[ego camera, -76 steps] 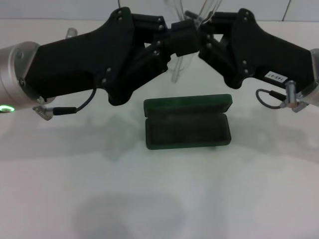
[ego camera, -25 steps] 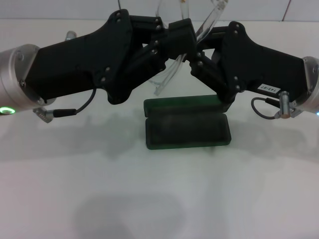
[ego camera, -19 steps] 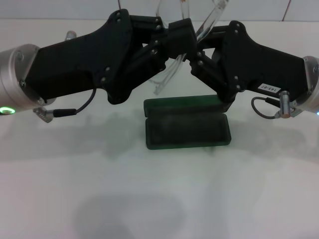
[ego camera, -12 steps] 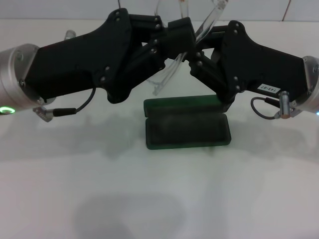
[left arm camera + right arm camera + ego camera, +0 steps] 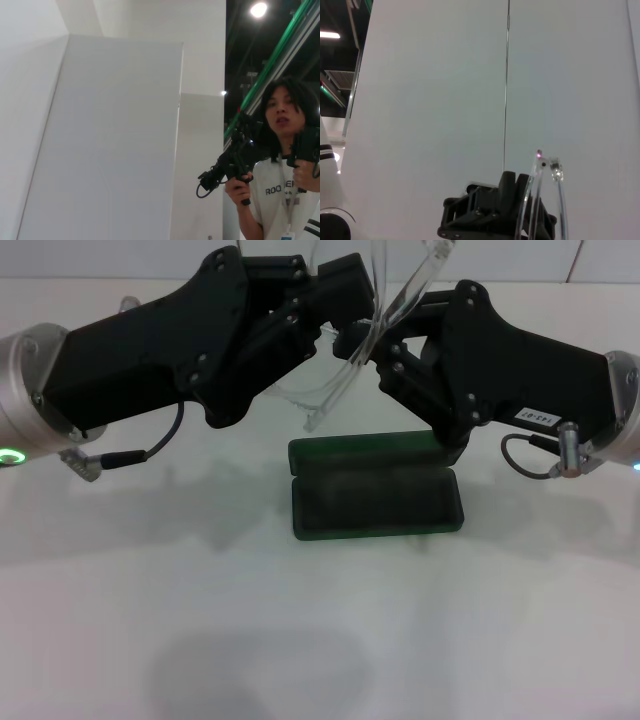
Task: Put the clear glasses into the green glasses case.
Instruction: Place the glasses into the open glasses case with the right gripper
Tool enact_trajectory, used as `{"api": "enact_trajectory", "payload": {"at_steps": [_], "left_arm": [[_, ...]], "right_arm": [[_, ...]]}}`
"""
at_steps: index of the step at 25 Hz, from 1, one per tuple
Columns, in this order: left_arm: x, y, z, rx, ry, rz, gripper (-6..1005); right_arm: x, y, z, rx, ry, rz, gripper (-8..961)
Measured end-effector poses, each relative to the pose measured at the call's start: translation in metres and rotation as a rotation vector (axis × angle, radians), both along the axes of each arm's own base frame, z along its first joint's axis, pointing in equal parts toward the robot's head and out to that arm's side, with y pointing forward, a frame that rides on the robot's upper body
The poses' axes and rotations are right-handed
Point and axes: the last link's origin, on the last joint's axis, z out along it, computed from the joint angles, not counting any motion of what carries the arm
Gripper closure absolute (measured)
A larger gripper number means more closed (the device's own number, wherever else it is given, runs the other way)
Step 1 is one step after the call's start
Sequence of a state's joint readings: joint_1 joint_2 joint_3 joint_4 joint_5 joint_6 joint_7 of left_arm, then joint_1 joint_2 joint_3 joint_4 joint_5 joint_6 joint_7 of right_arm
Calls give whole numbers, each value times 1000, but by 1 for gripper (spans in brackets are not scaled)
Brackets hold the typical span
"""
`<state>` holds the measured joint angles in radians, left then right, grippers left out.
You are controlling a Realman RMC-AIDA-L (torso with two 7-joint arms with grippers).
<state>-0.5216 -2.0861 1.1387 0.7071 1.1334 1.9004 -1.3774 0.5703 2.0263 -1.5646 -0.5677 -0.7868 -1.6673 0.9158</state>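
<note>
The clear glasses hang in the air above and behind the green glasses case, one long clear temple slanting down towards the case's left end. My right gripper is shut on the glasses near the middle. My left gripper sits just up and left of it, close against the glasses' lens. The case lies open on the white table, its lid folded back and its dark lining bare. The right wrist view shows the clear temples in front of a black gripper body.
A white wall rises right behind the arms. Thin cables hang from both wrists. The left wrist view looks off at a person holding hand controllers.
My left gripper has drawn back slightly to the left, away from the right gripper. The glasses stay with the right gripper and show more of the lens. The case has not moved.
</note>
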Motion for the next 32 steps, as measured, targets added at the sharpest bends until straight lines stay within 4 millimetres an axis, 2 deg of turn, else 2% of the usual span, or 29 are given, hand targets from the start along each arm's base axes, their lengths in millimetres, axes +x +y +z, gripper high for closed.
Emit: {"api": "enact_trajectory", "payload": {"at_steps": [16, 21, 27, 32], "left_arm": [[-1, 2, -1, 7, 5, 22, 923], [-10, 2, 9, 41, -8, 50, 923], [-44, -4, 49, 122, -24, 134, 923], [-66, -6, 73, 152, 24, 186, 923]], "right_arm": [[2, 0, 0, 5, -1, -11, 873], [9, 2, 4, 20, 1, -38, 873], [21, 1, 16, 40, 0, -69, 873], [16, 2, 25, -39, -156, -26, 873]]}}
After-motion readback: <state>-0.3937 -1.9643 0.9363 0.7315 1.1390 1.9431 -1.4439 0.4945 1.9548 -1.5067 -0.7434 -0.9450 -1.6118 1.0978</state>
